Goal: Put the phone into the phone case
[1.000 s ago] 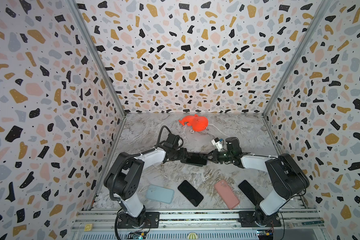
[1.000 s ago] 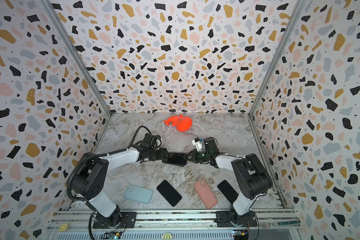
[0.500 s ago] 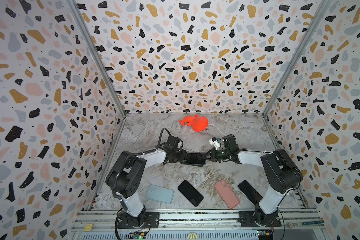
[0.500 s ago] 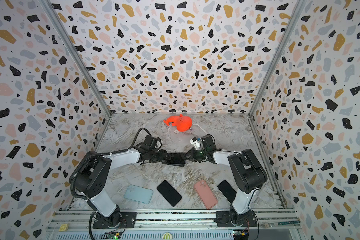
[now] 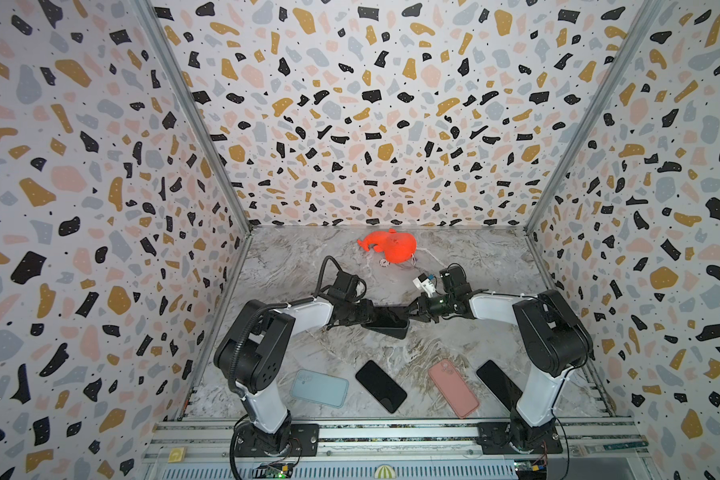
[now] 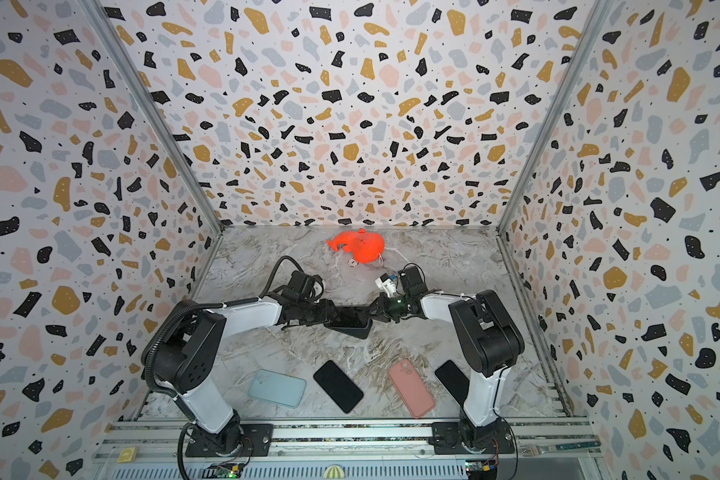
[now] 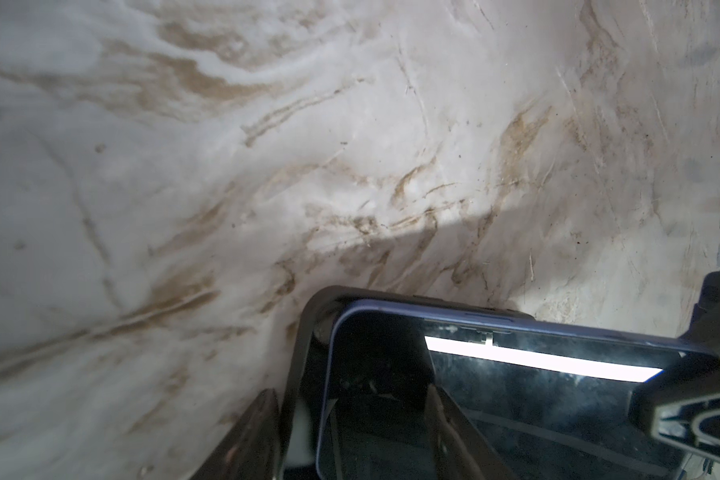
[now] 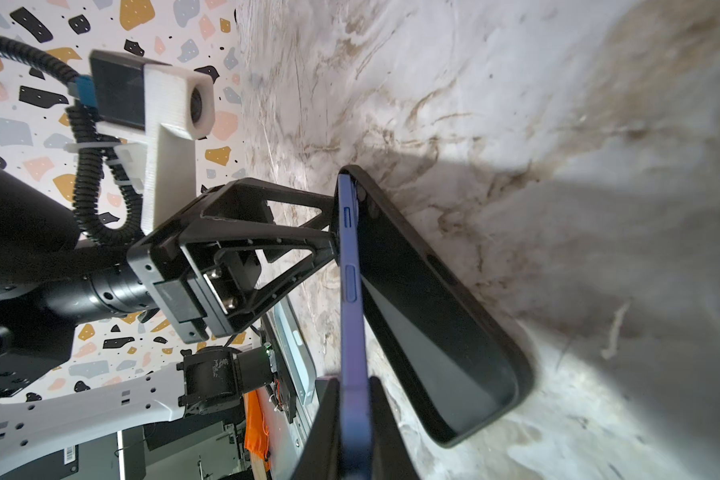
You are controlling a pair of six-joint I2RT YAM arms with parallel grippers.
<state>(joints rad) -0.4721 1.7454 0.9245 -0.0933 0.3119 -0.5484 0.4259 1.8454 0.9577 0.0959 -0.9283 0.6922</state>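
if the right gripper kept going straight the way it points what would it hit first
The right gripper is shut on the blue-edged phone, which lies partly in the black phone case; straight on, it would probably first meet the left gripper at the phone's far end.

"What lay on the marble table (image 5: pixel 466 257)?"

"An orange toy (image 5: pixel 391 246) sat near the back wall. Along the front lay a pale blue case (image 5: pixel 319 387), a black phone (image 5: pixel 380 385), a pink case (image 5: pixel 453 387) and a second black phone (image 5: pixel 497 384), all flat and apart."

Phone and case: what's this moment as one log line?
right gripper: shut on phone | phone: one end meets black phone case, other end apart | left gripper: at joined end, grip unclear
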